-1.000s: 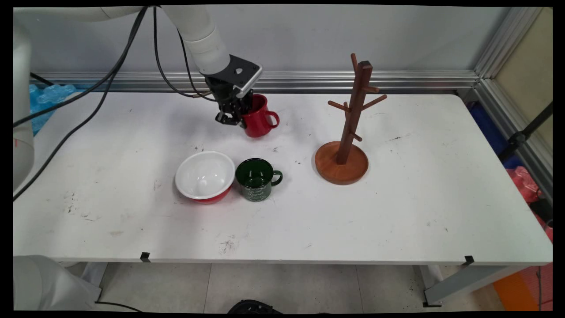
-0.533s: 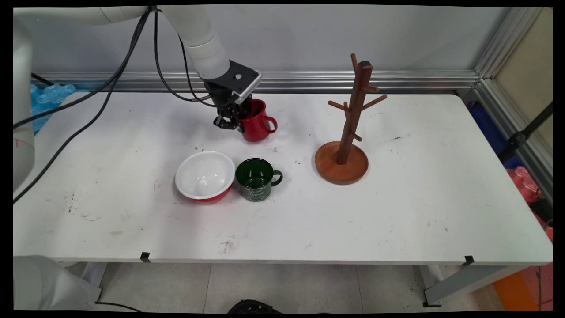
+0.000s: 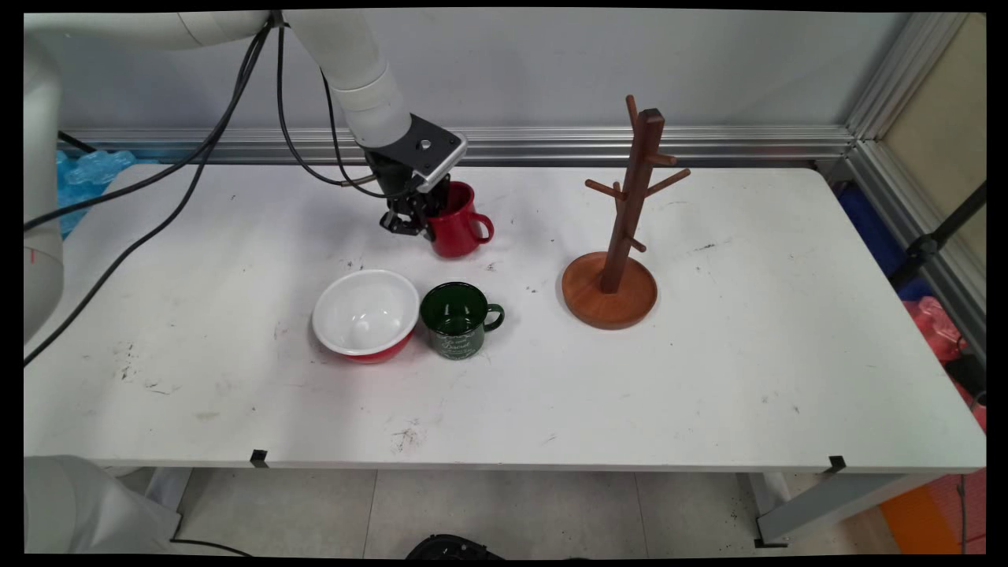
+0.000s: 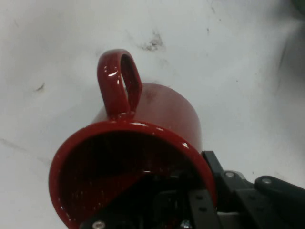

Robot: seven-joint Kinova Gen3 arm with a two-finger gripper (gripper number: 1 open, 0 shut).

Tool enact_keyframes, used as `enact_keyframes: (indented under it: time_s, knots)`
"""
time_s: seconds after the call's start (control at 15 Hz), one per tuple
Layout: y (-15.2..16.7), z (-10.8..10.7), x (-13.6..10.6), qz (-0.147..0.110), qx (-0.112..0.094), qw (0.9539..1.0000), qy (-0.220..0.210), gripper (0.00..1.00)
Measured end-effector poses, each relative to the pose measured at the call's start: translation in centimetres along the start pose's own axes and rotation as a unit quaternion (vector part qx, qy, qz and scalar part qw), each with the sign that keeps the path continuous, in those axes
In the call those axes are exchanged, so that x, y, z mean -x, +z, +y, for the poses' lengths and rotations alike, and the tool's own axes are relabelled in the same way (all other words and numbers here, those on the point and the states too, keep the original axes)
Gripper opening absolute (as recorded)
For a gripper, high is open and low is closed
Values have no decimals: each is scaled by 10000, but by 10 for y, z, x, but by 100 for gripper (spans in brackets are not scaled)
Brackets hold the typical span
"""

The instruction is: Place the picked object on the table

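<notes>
Toward the far edge of the table (image 3: 709,394), left of its middle, your gripper (image 3: 419,220) is pinching the red mug (image 3: 455,228) by its rim, with one finger going inside the cup and the other outside on the wall. The jaws are closed down to about the wall's thickness. You're gripping opposite the handle (image 4: 119,83), which is sticking out toward the table's right edge, so that loop is staying free. The mug is tilting a bit; I can't tell whether its base is touching the table.

Nearer the front edge, the white-and-red bowl (image 3: 365,315) and the green mug (image 3: 459,320) are sitting just beside each other, well apart from your grip. Off toward the right edge, the wooden mug tree (image 3: 622,236) is standing upright with all its pegs bare.
</notes>
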Motion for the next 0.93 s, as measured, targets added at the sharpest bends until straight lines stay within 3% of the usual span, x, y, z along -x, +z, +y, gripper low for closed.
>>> enact_keyframes:
  time_s: [0.2, 0.27, 0.93]
  knots:
    - [1, 1, -1, -8, 3, 10000, 59, 0]
    - [2, 1, -1, -10, 3, 10000, 78, 100]
    - [-6, 3, -5, 116, -15, 9999, 100, 100]
